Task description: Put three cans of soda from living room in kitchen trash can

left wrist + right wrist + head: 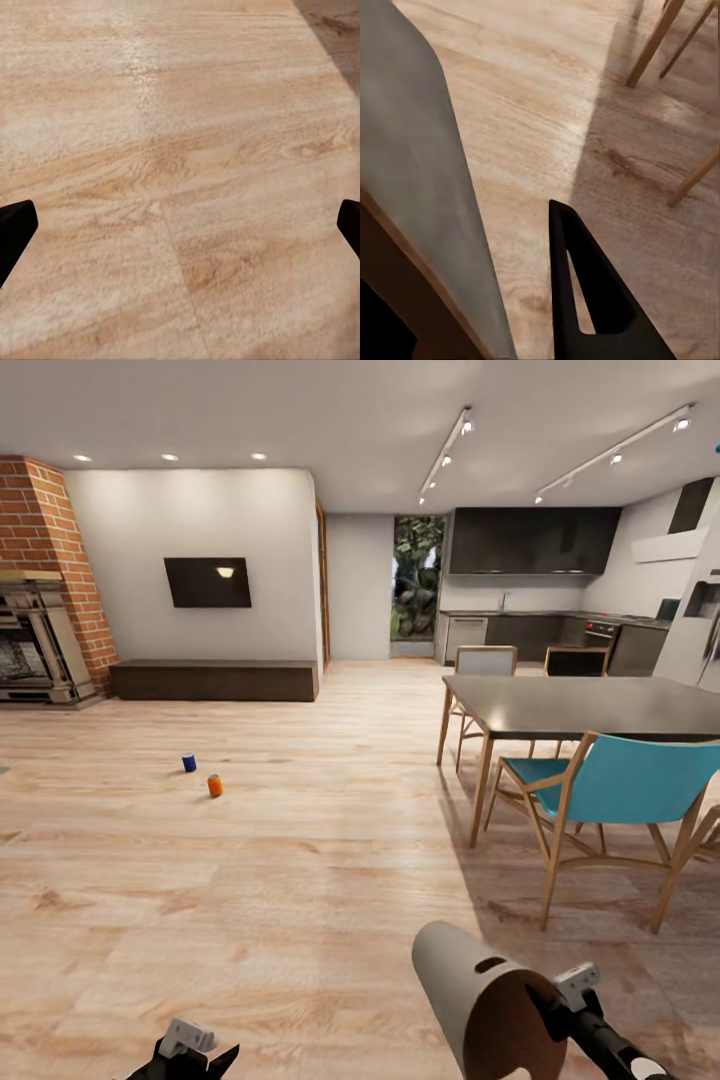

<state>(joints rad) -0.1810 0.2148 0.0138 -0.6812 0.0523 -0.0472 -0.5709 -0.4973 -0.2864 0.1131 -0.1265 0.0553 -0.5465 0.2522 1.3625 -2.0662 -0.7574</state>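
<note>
The right end effector (545, 1000) gripped the bin's (470, 985) rim, while the left end effector (190, 1050) hung spread and empty over the floor (300, 880).

In the head view the bin lay tilted on its side in the air, low at the right, its brown inside facing the camera and one oval cut-out showing on top. In the right wrist view one dark finger (585, 300) stood outside the bin's grey wall (420, 187), with the brown inner side beside it. In the left wrist view the two black fingertips (15, 232) sat well apart at the edges above bare wood planks. Far ahead on the floor, a blue can (189, 762) and an orange can (215, 786) stood near each other, before the long dark bench (215, 680) under the TV (208, 582). To the right stood a dark table (590, 705) with a teal chair (620, 790), the kitchen (540, 595) behind them.
</note>
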